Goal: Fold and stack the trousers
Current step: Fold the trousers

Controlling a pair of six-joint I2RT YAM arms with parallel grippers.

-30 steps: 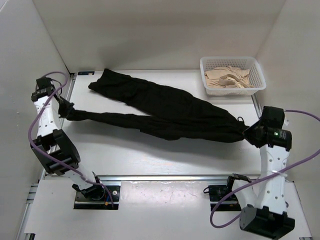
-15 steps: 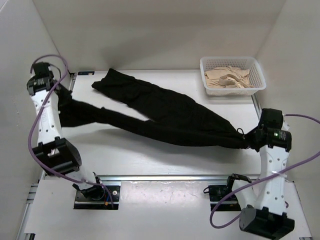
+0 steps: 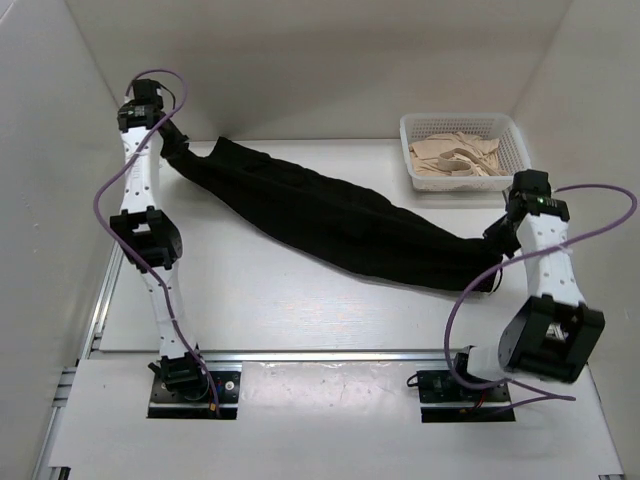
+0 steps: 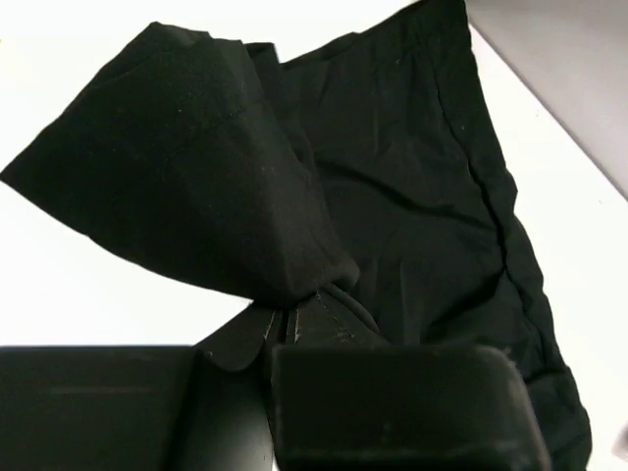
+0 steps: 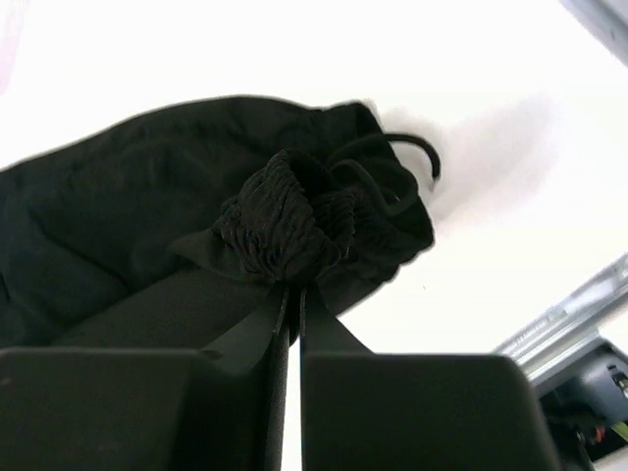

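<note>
Two grips hold the trousers [image 3: 340, 220], slung in a sagging band over the bench [image 3: 300, 310] from far left to near right. The left hand [image 4: 304, 306] is pressed together on bunched cloth at the leg end; the right hand [image 5: 292, 287] pinches the gathered waistband. The fabric looks soft, light and limp, likely to droop wherever unsupported, so hems and waistband seem the best holds. A white basket [image 3: 512, 170] of beige garments [image 3: 455, 158] stands near the right hand, a possible snag.
</note>
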